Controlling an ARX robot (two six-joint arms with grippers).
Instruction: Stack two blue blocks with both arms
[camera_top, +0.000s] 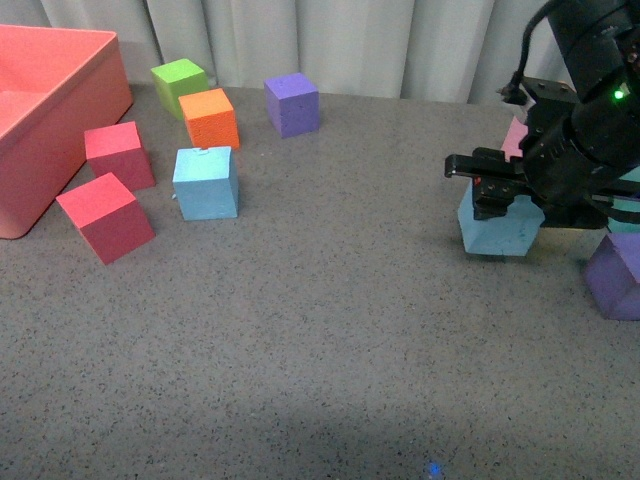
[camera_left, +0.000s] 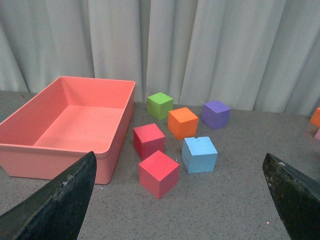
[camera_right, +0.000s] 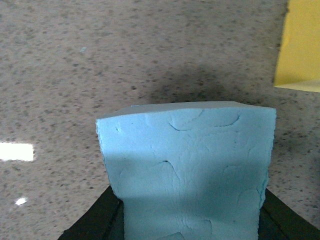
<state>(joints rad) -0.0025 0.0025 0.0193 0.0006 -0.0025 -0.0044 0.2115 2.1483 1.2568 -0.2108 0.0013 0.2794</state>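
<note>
We saw the first blue block (camera_top: 205, 183) resting on the table (camera_top: 330, 300) by the orange cube (camera_top: 210, 118) at left, our left gripper (camera_left: 179, 155) spread wide, and our right gripper (camera_top: 497, 190) pinching the second blue block (camera_top: 498, 230) beside a purple cube (camera_top: 615, 275) at right.

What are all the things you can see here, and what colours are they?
Bin: one, coral pink, far left of the table.
Red cubes: two, red, beside the bin.
Green cube: one, green, back left.
Orange cubes: two, orange, one next to the green cube, one at the right edge of the left wrist view.
Purple cubes: two, purple, one at the back, one at the right edge.
Pink cube: one, pale pink, behind the right arm.
Yellow cube: one, yellow, right wrist view only.
Blue blocks: two, sky blue, one by the red cubes, one held.
Table: one, speckled grey.
Left gripper: black, open.
Right gripper: black, gripping a blue block.
</note>
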